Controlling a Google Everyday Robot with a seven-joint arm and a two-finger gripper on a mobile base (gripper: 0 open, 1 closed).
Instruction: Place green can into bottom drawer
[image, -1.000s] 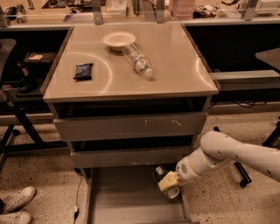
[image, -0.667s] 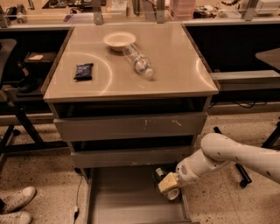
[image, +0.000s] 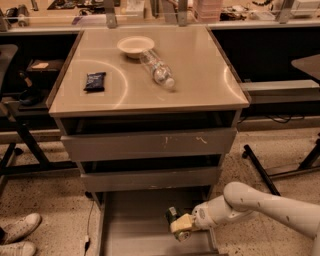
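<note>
The bottom drawer (image: 132, 220) is pulled out at the foot of the cabinet, and its flat grey floor shows. My gripper (image: 180, 227) reaches in from the right, over the drawer's right side and low above the floor. It is shut on the green can (image: 172, 215); the can's dark green top part shows above the yellowish fingers (image: 183, 223), and its pale metal lower end below them. The can is tilted. I cannot tell whether it touches the drawer floor.
The two upper drawers (image: 150, 144) stand slightly ajar. On the cabinet top lie a clear plastic bottle (image: 157, 70), a white bowl (image: 135, 46) and a dark snack bag (image: 95, 81). Shoes (image: 20, 231) are at the lower left, and chair legs (image: 265, 172) at the right.
My gripper with the can has moved a little left and down, further over the drawer floor.
</note>
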